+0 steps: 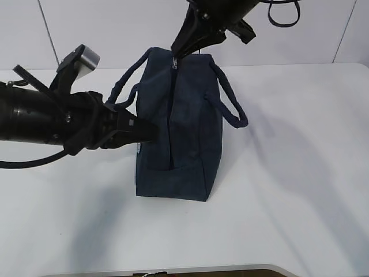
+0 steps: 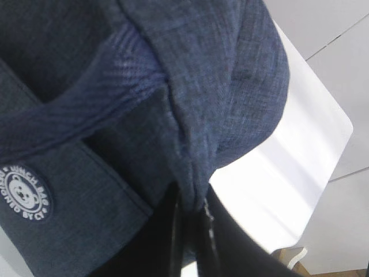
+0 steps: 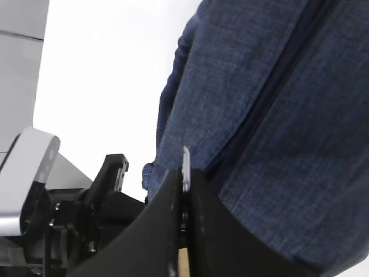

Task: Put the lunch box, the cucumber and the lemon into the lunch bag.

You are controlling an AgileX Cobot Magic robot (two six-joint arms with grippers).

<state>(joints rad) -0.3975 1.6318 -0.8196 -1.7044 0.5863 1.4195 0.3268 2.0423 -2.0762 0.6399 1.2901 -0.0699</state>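
The dark navy lunch bag (image 1: 184, 127) stands on the white table, and the zipper (image 1: 171, 115) along its top looks closed. My left gripper (image 1: 151, 133) comes in from the left and is shut on a fold of the bag's side fabric (image 2: 193, 196). My right gripper (image 1: 174, 53) reaches down from the back and is shut on the metal zipper pull (image 3: 185, 164) at the bag's far end. The lunch box, the cucumber and the lemon are out of view.
The bag's two loop handles hang outward, one to the left (image 1: 124, 92) and one to the right (image 1: 233, 104). A round white logo patch (image 2: 26, 193) sits on its side. The table's front edge (image 1: 173, 270) runs along the bottom, with a wall behind.
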